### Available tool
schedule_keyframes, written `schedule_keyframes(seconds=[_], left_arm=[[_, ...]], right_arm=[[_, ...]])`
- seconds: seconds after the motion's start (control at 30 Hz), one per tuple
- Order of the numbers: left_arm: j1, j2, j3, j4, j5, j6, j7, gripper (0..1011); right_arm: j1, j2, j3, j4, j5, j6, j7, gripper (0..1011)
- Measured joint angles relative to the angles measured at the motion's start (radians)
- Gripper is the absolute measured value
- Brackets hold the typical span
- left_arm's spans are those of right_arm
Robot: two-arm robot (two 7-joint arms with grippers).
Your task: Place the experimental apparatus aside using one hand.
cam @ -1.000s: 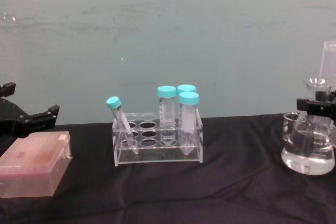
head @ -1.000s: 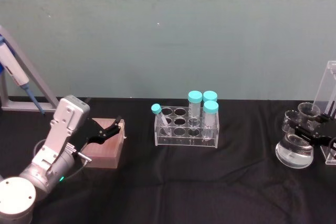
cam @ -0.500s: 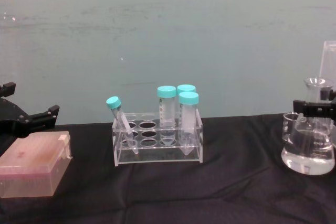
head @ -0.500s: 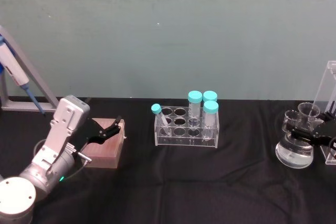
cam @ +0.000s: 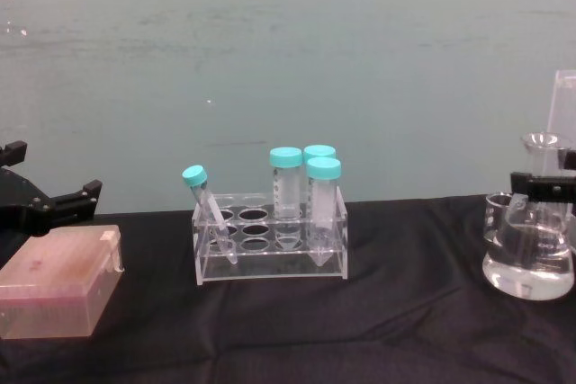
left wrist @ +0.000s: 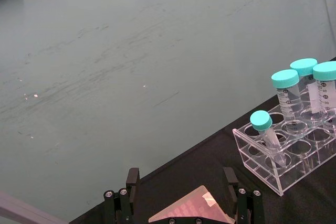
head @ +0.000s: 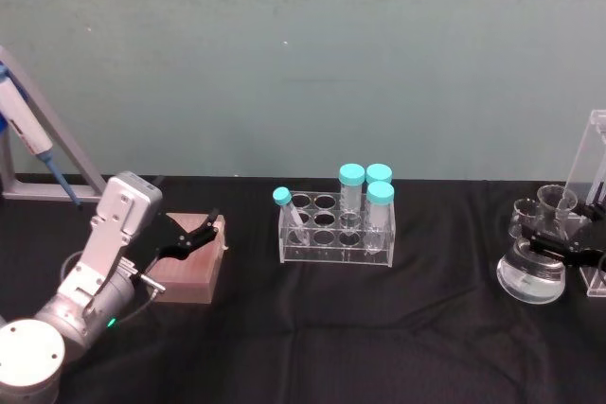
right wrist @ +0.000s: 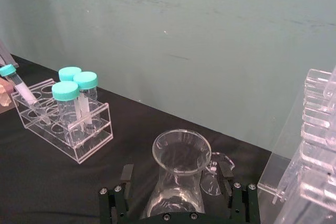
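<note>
- The tall, narrow clear acrylic stand [head: 597, 198] stands at the far right edge of the black-draped table [head: 312, 328], just behind the other glassware. It looks light, stiff and top-heavy, so I judge it would tip easily; a low hold on its side walls seems safest.
- The larger conical clear glass flask [head: 533, 272] sits near the table's right edge, just in front of the stand. Its base is wide, so it should stand steady, but glass is smooth, hard and breakable. The narrow neck under the flared rim [right wrist: 181, 151] looks the best place to hold it.
- The small clear glass beaker [head: 523, 217] stands just behind and to the left of the flask, close to it; whether they touch I cannot tell. It looks light and fragile, best taken across its straight wall.
- The black two-finger right gripper [right wrist: 177, 188] is at the flask, its fingers [right wrist: 125, 177] spread wide on either side of the neck and clear of the glass, holding nothing.
- The black two-finger left gripper [left wrist: 181, 195] hovers parked over a pale pink plastic box [head: 191, 270] at the table's left, its fingers parted and empty.
</note>
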Motion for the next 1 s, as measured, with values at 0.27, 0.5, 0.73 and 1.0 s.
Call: schedule_keyframes(seconds=[0.27, 0.5, 0.73, 1.0], left_arm=[[0.0, 0.0, 0.0, 0.0, 0.0, 0.0, 0.0, 1000], [0.0, 0.0, 0.0, 0.0, 0.0, 0.0, 0.0, 1000], [0.0, 0.0, 0.0, 0.0, 0.0, 0.0, 0.0, 1000], [0.0, 0.0, 0.0, 0.0, 0.0, 0.0, 0.0, 1000]], right_arm=[[-0.058, 0.022, 0.023, -0.083, -0.002, 0.028, -0.033, 1000], [-0.121, 0.048, 0.049, -0.172, 0.009, 0.053, -0.049, 1000], [-0.195, 0.077, 0.066, -0.276, 0.034, 0.082, -0.05, 1002], [-0.267, 0.111, 0.075, -0.374, 0.064, 0.097, -0.038, 1000]])
